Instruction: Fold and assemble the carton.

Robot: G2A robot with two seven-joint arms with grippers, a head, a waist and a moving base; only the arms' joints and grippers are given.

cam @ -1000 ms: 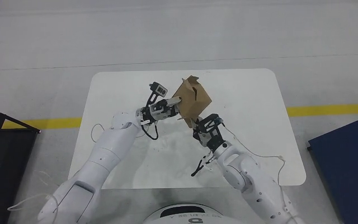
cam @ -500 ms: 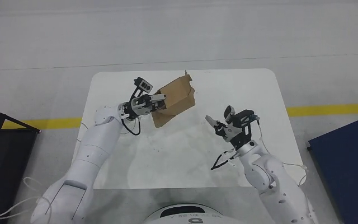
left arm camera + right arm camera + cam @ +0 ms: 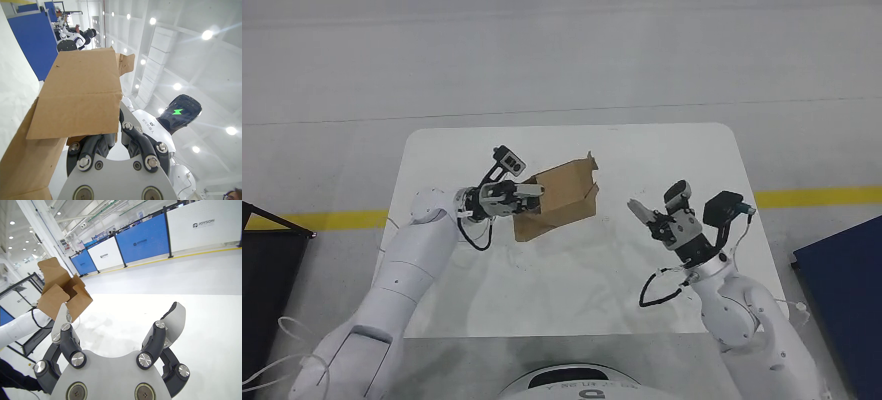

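With the left pincer (image 3: 525, 192), pinching one panel edge of the carton (image 3: 560, 195), fingers pressed together on the cardboard. Holding the carton, by the look of it, lifted off the table (image 3: 662, 290), above its left-middle part. Lying there on its side as a half-opened tube, with the open end and loose flaps (image 3: 589, 168) turned toward the right pincer (image 3: 657, 202). Hovering with that right pincer spread wide and empty, well apart from the carton, above the right side of the table.

Apparently standing partway through the forming step: body roughly squared, end flaps not yet folded in. Likely calling next for bringing the right pincer across to the open end and pressing the flaps inward, bracing with the left. Needing a gentle push, thin cardboard being apt to buckle at the pinch or collapse flat.
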